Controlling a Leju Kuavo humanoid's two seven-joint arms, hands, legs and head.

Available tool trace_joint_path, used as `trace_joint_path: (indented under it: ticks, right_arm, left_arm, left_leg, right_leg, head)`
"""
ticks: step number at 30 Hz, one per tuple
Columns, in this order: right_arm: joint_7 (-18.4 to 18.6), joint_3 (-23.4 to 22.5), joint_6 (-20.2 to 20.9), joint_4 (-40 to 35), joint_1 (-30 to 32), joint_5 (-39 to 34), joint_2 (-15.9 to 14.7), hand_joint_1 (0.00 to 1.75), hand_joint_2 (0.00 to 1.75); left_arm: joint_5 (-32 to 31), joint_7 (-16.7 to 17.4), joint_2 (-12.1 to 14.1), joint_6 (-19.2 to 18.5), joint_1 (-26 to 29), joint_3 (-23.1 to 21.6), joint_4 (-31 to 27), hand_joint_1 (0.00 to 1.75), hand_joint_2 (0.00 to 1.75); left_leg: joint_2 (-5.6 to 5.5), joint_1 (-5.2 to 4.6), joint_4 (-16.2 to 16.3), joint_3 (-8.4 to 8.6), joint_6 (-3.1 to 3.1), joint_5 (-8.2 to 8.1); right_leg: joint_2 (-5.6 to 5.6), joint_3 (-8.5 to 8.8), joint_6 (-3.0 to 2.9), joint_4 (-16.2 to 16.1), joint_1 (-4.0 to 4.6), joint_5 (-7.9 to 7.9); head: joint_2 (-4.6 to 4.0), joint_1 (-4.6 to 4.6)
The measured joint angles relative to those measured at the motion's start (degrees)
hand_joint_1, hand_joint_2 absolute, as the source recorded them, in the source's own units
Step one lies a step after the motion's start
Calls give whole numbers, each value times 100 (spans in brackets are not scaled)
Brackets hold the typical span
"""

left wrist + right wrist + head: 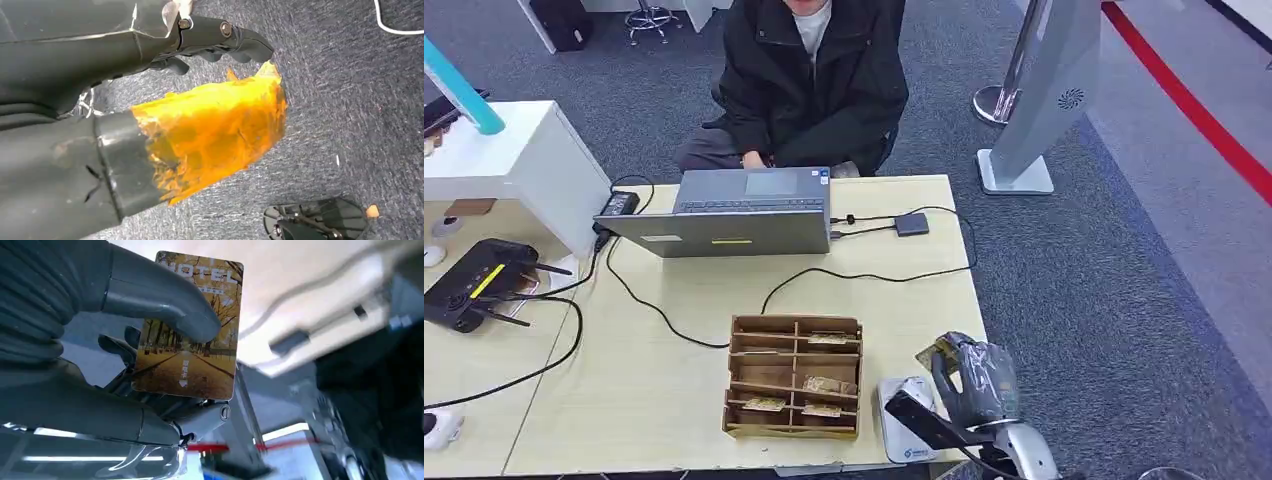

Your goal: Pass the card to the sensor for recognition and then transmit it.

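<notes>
1. Fingers of your right hand (969,385) curl around a card (932,352) at the table's (674,400) near right corner in the head view, just above the flat white sensor (902,420). Clear crinkled plastic wraps that hand. A brown cardboard organiser (794,377) with slotted compartments sits beside the sensor, and a grey laptop (739,212) stands farther back in front of a seated person (809,80).
2. Your left wrist view shows the left hand (200,90) over grey carpet (350,100): dark fingers (240,42) bent inward on nothing, the thumb (210,130) bound in glossy, wrinkled orange tape.
3. Your right wrist view has the smooth grey thumb (165,302) pressing the card (192,352), a glossy rectangle printed with autumn trees, against the darker fingers (117,347) behind it.
</notes>
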Motion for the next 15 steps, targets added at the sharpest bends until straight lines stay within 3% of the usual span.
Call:
trace_joint_path:
  ticks: [15]
  right_arm:
    - [-402,-465,-356,-979,132,970,297,175,175]
  left_arm:
    - [-146,61,-28,-42,-4,4,0,0,0]
  left_leg:
    - [0,0,0,-3,0,0]
  right_leg:
    - [0,-3,0,0,0,0]
  head:
    - [0,2]
